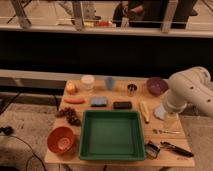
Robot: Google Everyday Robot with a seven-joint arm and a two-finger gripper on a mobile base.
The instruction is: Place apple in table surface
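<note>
Apple (71, 87): resting on table (112, 95) at its far corner, well apart from pincer (162, 112), clear across the row of things. Pincer: hanging over the opposite end of the table, beneath arm (192, 90); apart or together, cannot tell.

Judged already down on wood, so either placed or awaiting pickup; cannot tell which. If grasping: come down from above, close round the widest part, and mind white cup (87, 81) just beside it on the pincer's side and carrot (74, 100) close by. For set-down: choose bare wood, not tray (111, 134); lower until resting, and let go only once steady, to stop any rolling.

Counted: one apple, one carrot, one grape bunch (69, 115), one tray. Two bowls: orange bowl (61, 140), farthest from pincer, and purple bowl (156, 86), nearest. Three cups: white cup, blue cup (110, 82), metal cup (131, 89).
</note>
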